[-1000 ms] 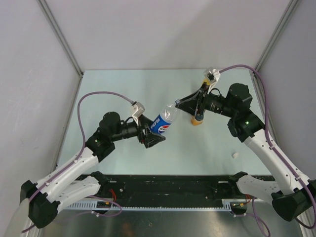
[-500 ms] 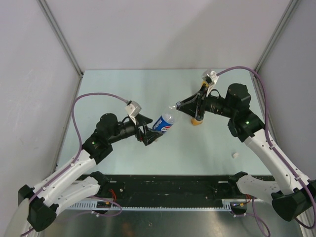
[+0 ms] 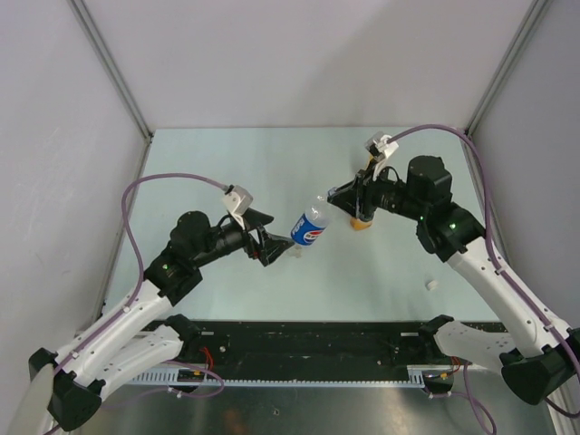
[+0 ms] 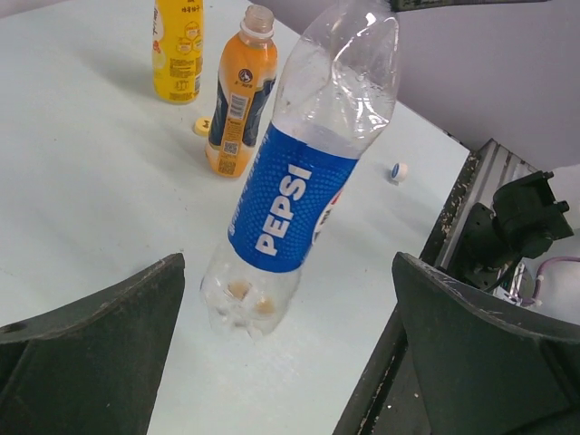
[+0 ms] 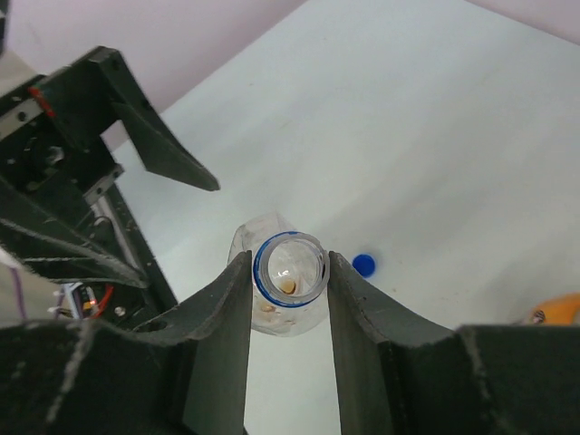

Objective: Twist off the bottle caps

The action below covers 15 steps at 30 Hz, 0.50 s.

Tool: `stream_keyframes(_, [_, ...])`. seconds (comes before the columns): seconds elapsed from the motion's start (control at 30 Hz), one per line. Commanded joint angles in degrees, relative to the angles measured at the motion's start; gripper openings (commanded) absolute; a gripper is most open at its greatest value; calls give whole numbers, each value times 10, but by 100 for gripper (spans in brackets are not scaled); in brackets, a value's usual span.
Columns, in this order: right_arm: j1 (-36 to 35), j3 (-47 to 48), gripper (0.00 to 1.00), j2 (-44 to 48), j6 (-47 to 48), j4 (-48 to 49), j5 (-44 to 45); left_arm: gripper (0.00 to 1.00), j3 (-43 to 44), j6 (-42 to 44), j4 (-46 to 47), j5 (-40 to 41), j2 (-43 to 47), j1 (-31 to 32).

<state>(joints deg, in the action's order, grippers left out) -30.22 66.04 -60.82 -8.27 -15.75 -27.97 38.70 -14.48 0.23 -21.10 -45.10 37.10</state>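
Pepsi bottle (image 3: pixel 310 228) mid-desk (image 3: pixel 217 163), mouth open, neck pinched in right claw (image 5: pixel 289 263). Left claw (image 4: pixel 288 260) wide, clear of it. Blue cap (image 5: pixel 363 264), yellow cap (image 4: pixel 201 127) and white cap (image 3: pixel 431 285) at 4 o'clock lie loose; unscrewing looks finished.

A pale green table top (image 3: pixel 272 154) is enclosed by plain white wall panels (image 3: pixel 308 54), which are joined by slanted aluminium posts (image 3: pixel 113 68). A black rail (image 3: pixel 317 337) is mounted along the near edge.
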Motion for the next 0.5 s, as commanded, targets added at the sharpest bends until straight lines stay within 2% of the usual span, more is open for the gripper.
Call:
stream_keyframes(0.0, [-24,31,0,0,33,-30,114,99,-1,11,1,9,4,0])
stream_keyframes(0.23, [-43,31,0,-20,63,-68,250,99,-1,9,1,4,-1,0])
stream_keyframes(0.47, [-44,31,0,-58,58,-75,340,100,0,2,2,-11,-11,0])
